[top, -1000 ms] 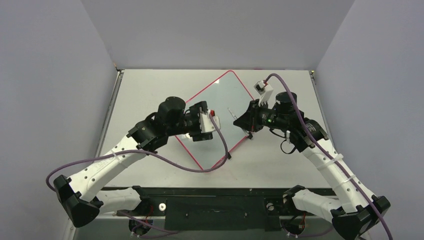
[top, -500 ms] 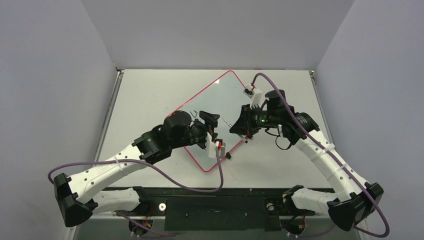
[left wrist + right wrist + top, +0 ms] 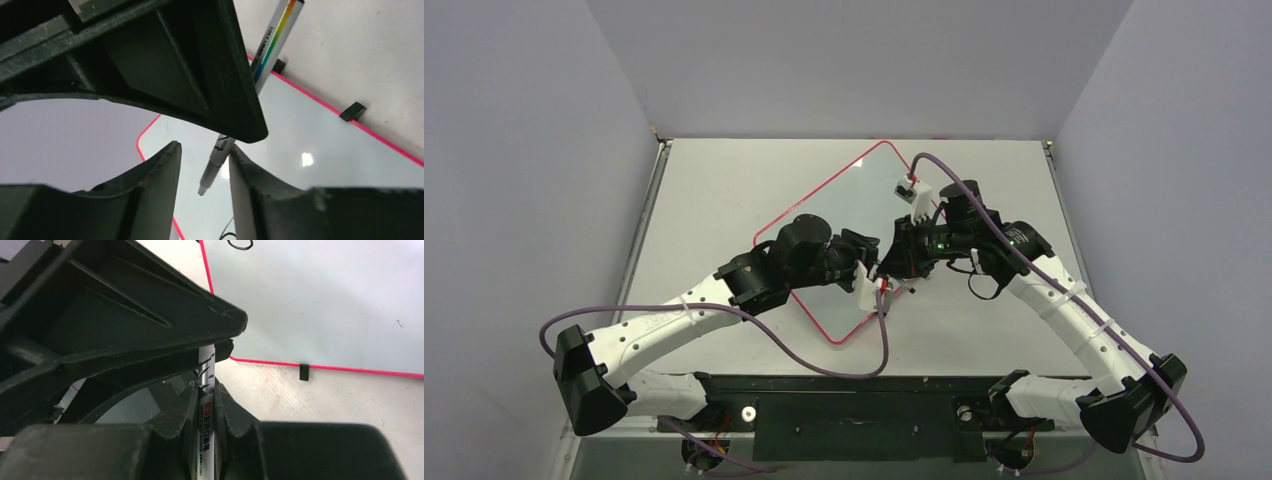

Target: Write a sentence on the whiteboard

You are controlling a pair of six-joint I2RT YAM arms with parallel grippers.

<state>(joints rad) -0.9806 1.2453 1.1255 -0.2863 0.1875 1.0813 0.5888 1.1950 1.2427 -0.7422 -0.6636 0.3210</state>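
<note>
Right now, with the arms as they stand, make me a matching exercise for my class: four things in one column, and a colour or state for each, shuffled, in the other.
Things
1. whiteboard rim
2. clip
3. cable
4. pen

Colour or state
A. purple
B. clamped in the right gripper
C. red
D. black

Pairs: 1-C, 2-D, 3-A, 4-B

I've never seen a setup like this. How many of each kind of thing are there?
Robot arms: 2, the left arm and the right arm
Purple cables: 2
Whiteboard: 1
Marker pen: 1
Black clips on the board's rim: 2
Total: 8
</note>
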